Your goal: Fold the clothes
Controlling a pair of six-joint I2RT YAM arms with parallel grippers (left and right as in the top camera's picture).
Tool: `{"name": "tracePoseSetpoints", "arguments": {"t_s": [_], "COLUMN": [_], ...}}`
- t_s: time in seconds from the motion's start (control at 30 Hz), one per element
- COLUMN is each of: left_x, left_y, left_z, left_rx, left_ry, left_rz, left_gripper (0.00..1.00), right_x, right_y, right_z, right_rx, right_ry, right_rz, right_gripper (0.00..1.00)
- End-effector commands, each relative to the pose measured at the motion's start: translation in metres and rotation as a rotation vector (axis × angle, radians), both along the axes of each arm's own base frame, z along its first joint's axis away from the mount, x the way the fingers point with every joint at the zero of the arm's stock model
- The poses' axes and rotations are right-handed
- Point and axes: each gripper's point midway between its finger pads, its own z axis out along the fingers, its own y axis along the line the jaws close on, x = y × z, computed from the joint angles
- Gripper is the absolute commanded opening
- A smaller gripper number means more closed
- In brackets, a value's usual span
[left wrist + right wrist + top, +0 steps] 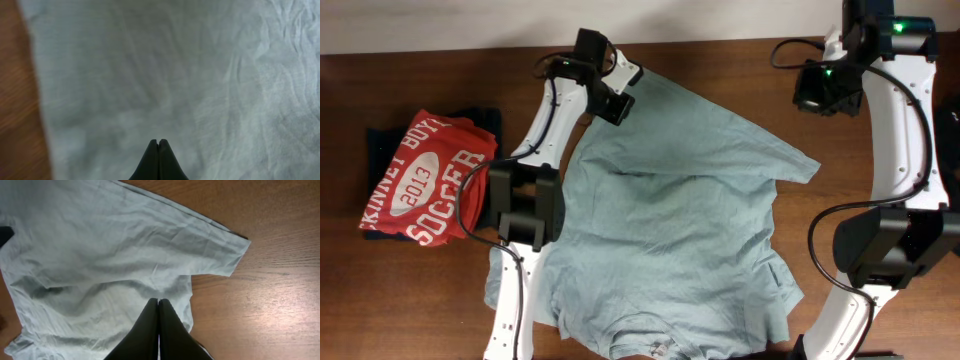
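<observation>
I see a thin, soft, matt cloth tee (pixel 670 200), creased; table (pixel 380 300) is brown wood w/ visible grain, smooth-ish.

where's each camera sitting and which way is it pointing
Overhead: above the table, facing straight down at the shirt; the left arm and right arm show.
Left wrist: on the left arm, looking down at the shirt's edge; shut left hand shows.
Right wrist: on the right arm, looking down at a sleeve; shut right hand shows.
Shared: both wrist views see the shirt and bare table.
</observation>
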Motion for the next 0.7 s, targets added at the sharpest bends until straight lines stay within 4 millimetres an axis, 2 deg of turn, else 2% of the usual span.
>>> {"name": "tracePoseSetpoints", "arguments": {"t_s": [0.0, 0.17, 0.33, 0.5, 0.67], "left_x": [-0.004, 0.015, 0.025, 0.050, 0.069], "left_y": [-0.011, 0.013, 0.033, 0.084, 0.128], "left_z": [-0.023, -0.045, -0.067, -0.081, -0.078], "left_rx": [0.025, 0.165, 0.197, 0.259, 0.212], "left_ry": [0.004, -0.030, -0.031, -0.055, -0.061], "left_rz": [-0.046, 0.102, 0.160, 0.405, 0.617], "left_gripper": [0.00, 0.00, 0.00, 0.00, 0.00], "right_x": [0.000, 0.000, 0.000, 0.000, -0.001], "right_y": [0.001, -0.003, -0.007, -0.007, -0.007], "right_z": [0.003, 0.003, 0.002, 0.002, 0.000], "right_rx": [0.004, -0.020, -0.042, -0.041, -0.045], "right_ry": [-0.013, -0.012, -0.010, -0.010, -0.005], "right_rz": [0.011, 0.009, 0.002, 0.002, 0.021], "right_gripper": [0.04, 0.04, 0.04, 0.04, 0.04]}}
